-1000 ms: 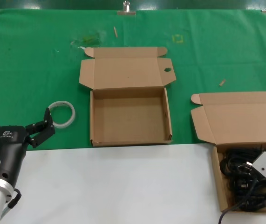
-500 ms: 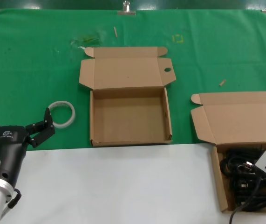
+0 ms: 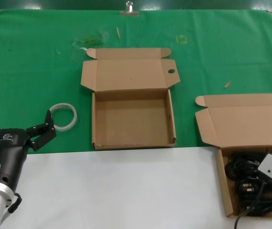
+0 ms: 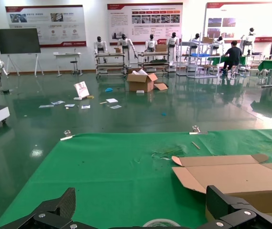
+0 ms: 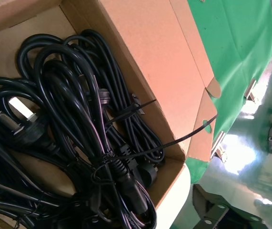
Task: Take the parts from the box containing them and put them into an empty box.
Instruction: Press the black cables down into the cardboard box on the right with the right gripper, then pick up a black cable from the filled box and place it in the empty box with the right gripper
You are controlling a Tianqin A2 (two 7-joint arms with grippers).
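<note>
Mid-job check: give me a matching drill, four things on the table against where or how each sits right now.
Things:
1. cords
2. holed box
3. tape ring
4. left tool

States:
a. open, nothing inside
b. flat on the green cloth, left of the holed box
c. bundled in the box on the right
d. open, near the tape ring

Pairs: 1-c, 2-a, 3-b, 4-d

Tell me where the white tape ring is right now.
In the head view, the white tape ring lies on the green mat, left of the empty box, just ahead of the left gripper.
</note>
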